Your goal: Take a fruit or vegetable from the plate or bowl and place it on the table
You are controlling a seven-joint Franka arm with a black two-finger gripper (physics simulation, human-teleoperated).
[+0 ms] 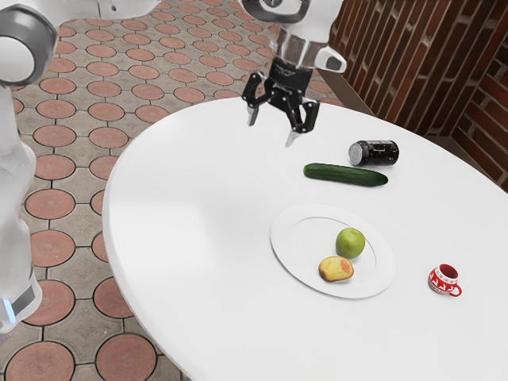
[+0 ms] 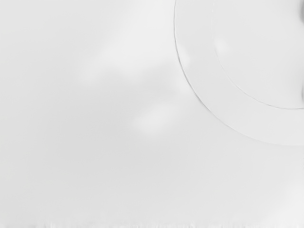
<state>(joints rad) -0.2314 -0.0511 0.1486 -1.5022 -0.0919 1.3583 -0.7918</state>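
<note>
I see my gripper (image 1: 272,128) above white table (image 1: 182,206), jaws spread wide, empty. On table, exterior view's left to right: plate (image 1: 282,240) bearing yellowish fruit (image 1: 336,269) near green apple (image 1: 350,243); cucumber (image 1: 345,175) off plate; black can (image 1: 375,152) on its side beside cucumber; red-and-white mug (image 1: 443,279). Room: reddish pavers (image 1: 50,204) at left, brick wall (image 1: 486,99) at right.

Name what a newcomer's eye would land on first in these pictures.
Probably the round green fruit and the yellow-orange piece beside it, bright against the white plate. The small red-and-white cup would likely catch it next, toward the exterior view's right. Then the black claw, hanging open and empty above the white table.
</note>
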